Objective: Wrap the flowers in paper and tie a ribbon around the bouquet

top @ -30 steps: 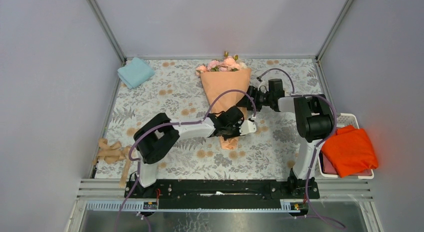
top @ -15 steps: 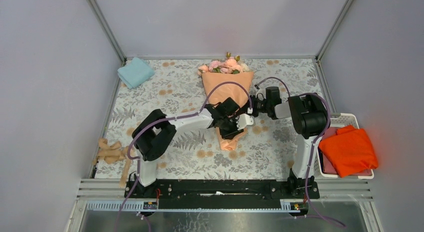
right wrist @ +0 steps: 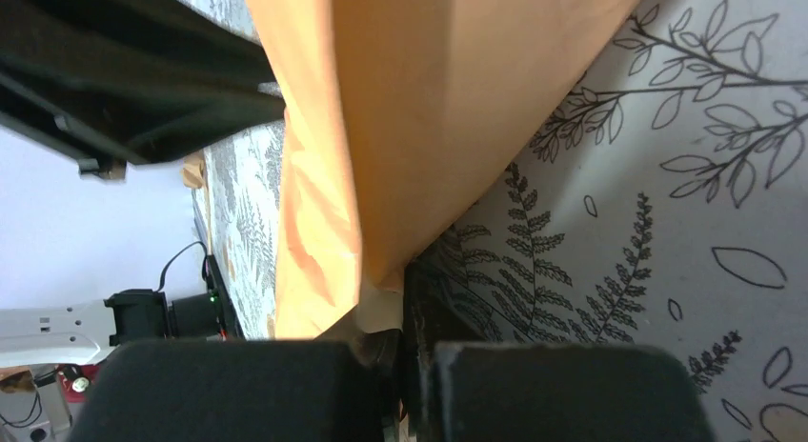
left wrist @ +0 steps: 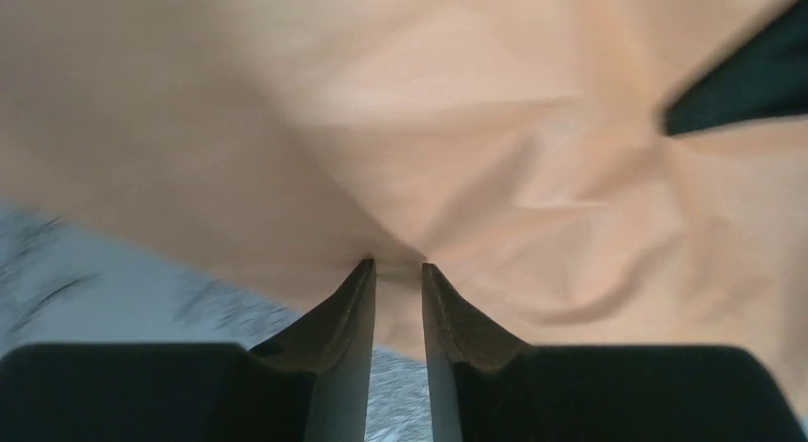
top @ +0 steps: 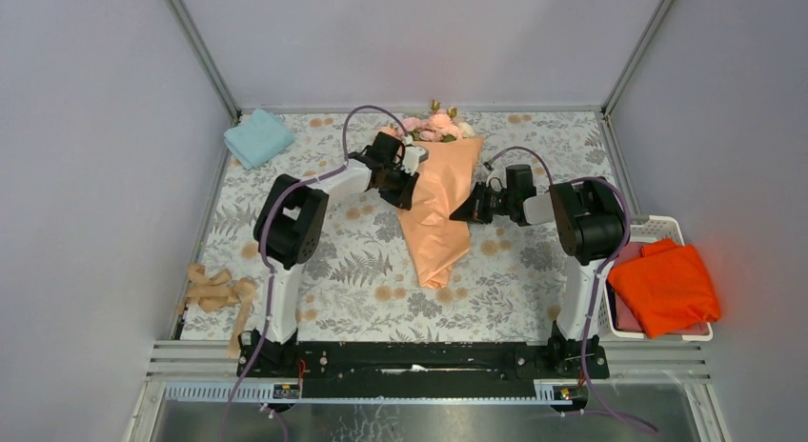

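Two claws: the left claw (top: 404, 183) and the right claw (top: 461, 213) are each at one side edge of the paper (top: 436, 223).
Paper, material: a thin, matte sheet of peach-orange colour, with soft creases and a light crinkle.
Paper, shape: it is rolled into a long cone, wide at the far end and narrowing to a point at the near end.
Flowers: the flowers (top: 431, 126) are pink, peach and cream roses with small green leaves. They stick out of the wide mouth of the cone.
Place of the paper: the cone lies near the middle of the desk (top: 333, 271), with its point toward the arm bases and the blooms toward the far wall.
Left claw: it is at the left edge of the cone, just below the blooms. Its dark, tapered fingers are almost together, and the creases of the paper run into the narrow gap at the tips, but it does not pinch the paper.
Right claw: it is at the right edge, about halfway down the cone. It is closed, with a corner of the paper caught at its tips, and this edge is lifted a little off the desk.
Ribbon: the ribbon (top: 214, 291) is tan and narrow. It lies in a loose heap at the left edge of the desk, well apart from both claws.
Desk cover: pale, printed with grey ferns and small orange blossoms.
Other things: a folded light-blue cloth (top: 257, 137) is in the far left corner, and a bright orange cloth (top: 664, 288) lies on a white basket (top: 667, 229) at the right.
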Controlling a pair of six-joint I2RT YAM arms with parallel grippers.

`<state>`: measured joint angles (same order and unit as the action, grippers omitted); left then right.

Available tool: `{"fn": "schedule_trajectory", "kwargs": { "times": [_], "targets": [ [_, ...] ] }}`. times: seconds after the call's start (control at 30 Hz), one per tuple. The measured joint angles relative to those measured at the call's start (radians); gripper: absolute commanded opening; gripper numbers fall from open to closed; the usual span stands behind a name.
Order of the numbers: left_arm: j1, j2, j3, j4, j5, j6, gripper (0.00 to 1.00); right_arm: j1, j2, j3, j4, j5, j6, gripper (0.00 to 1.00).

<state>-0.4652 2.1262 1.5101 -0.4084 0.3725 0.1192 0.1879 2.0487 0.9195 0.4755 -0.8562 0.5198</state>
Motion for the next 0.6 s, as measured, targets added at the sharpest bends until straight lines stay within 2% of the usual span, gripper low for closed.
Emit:
{"fn": "schedule_trajectory", "kwargs": {
  "times": [0.17,0.4,0.5,0.6],
  "targets": [
    [0.084,0.005,-0.002,0.014,0.005,-0.063,0.32,0.001,-0.013,0.011,-0.056,0.006,-0.037,0.00],
    [0.169,-0.059,-0.086,0.027,-0.037,-0.079,0.33,0.002,-0.028,0.034,-0.154,0.010,-0.090,0.00],
    [0.170,-0.098,-0.126,0.018,-0.040,-0.076,0.36,0.003,-0.031,0.045,-0.190,0.016,-0.109,0.00],
    [0.127,-0.144,-0.154,0.005,-0.040,-0.053,0.39,0.004,-0.038,0.053,-0.221,0.027,-0.125,0.00]
  ]
}}
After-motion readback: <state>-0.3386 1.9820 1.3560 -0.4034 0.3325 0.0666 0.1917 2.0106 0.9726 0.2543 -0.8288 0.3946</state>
